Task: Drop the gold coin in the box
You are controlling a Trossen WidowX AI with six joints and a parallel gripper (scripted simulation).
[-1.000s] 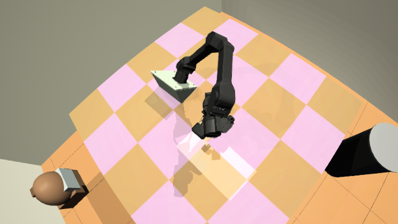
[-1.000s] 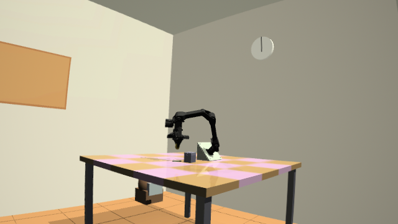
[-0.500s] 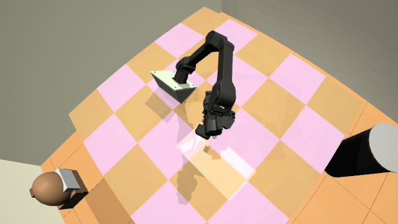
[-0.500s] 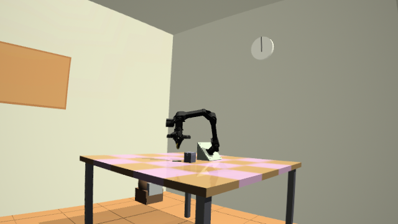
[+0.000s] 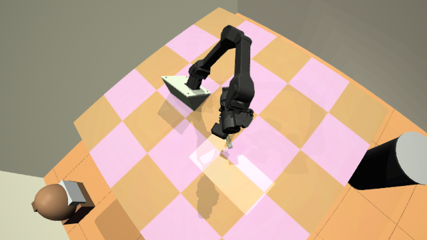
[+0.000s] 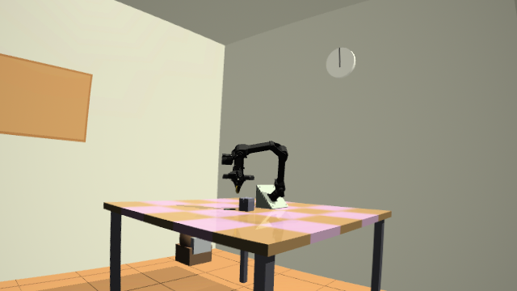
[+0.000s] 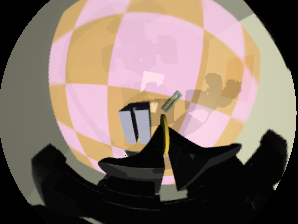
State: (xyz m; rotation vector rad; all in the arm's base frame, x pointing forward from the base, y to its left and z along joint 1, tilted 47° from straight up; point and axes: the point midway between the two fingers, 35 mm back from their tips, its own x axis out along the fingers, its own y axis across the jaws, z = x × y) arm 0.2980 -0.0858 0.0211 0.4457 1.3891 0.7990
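Note:
My gripper (image 5: 227, 135) (image 6: 238, 187) (image 7: 162, 127) is shut on the gold coin (image 7: 164, 132). In the wrist view the coin shows edge-on as a thin yellow line between the black fingers. The gripper hangs well above the table. The grey box (image 6: 246, 204) (image 7: 135, 123) stands on the table, below and a little to one side of the fingers, with a dark slot in its lid. The dark-green holder (image 7: 172, 102) (image 5: 229, 143) lies on the table just beyond the fingers. The arm hides the box in the overhead view.
The arm's pale wedge-shaped base (image 5: 187, 91) (image 6: 268, 198) sits on the checkered table (image 6: 283, 238) behind the box. A black cylinder (image 5: 387, 165) and a small box with a brown ball (image 5: 53, 201) are off the table.

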